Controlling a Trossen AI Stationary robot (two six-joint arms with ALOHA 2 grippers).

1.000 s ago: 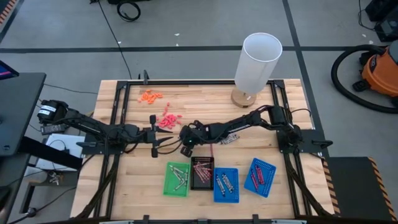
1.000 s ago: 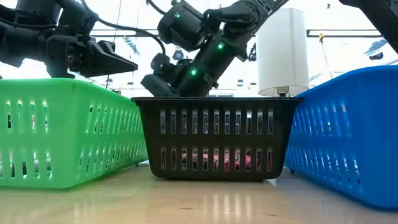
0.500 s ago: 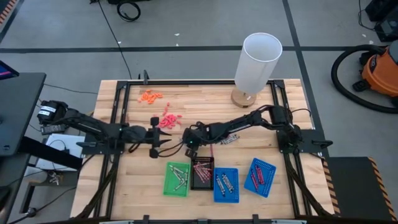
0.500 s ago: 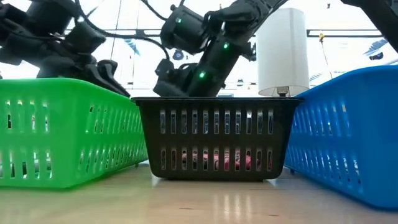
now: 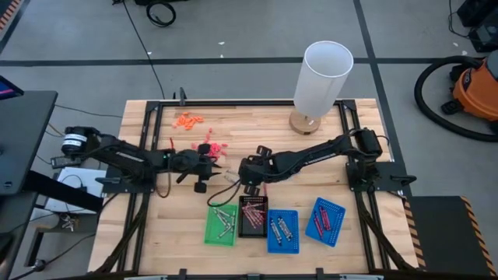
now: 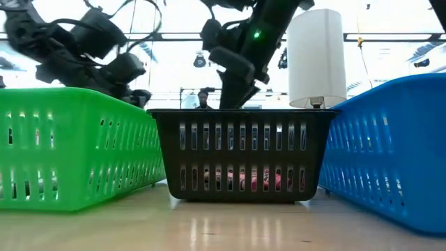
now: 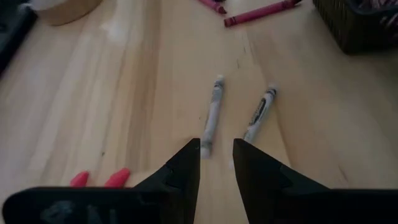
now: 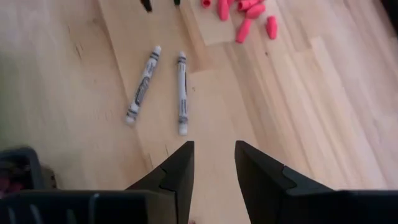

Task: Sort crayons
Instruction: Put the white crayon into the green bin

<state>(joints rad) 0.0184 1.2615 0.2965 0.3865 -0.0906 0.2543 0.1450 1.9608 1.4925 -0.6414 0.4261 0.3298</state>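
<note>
At the near edge of the table (image 5: 156,225) four small trays are lined up. The green tray (image 5: 221,225) is seen with several grey crayons inside, the black tray (image 5: 252,217) with dark red ones, and the two blue trays (image 5: 283,231) with a mix of grey and reddish sticks. In the low view the black tray's contents are glimpsed only through its slats, so their colours are hard to judge there.

Just behind the green and black trays, two grey crayons (image 7: 212,116) are found lying side by side on the bare wood, close but not touching. The left gripper (image 7: 216,163) is held low over them with its fingers parted and nothing between them; one fingertip sits at the end of one grey crayon. The right gripper (image 8: 213,163) is poised opposite, near the black tray, its fingers likewise spread and empty, pointed toward the same pair.

To the right of the grey pair, two dark red crayons (image 7: 260,12) are seen on the wood, and coral-pink bits (image 5: 212,147) are scattered beside the left gripper. Orange bits (image 5: 187,120) lie beyond, and a white cylinder (image 5: 320,78) stands at the far edge.
</note>
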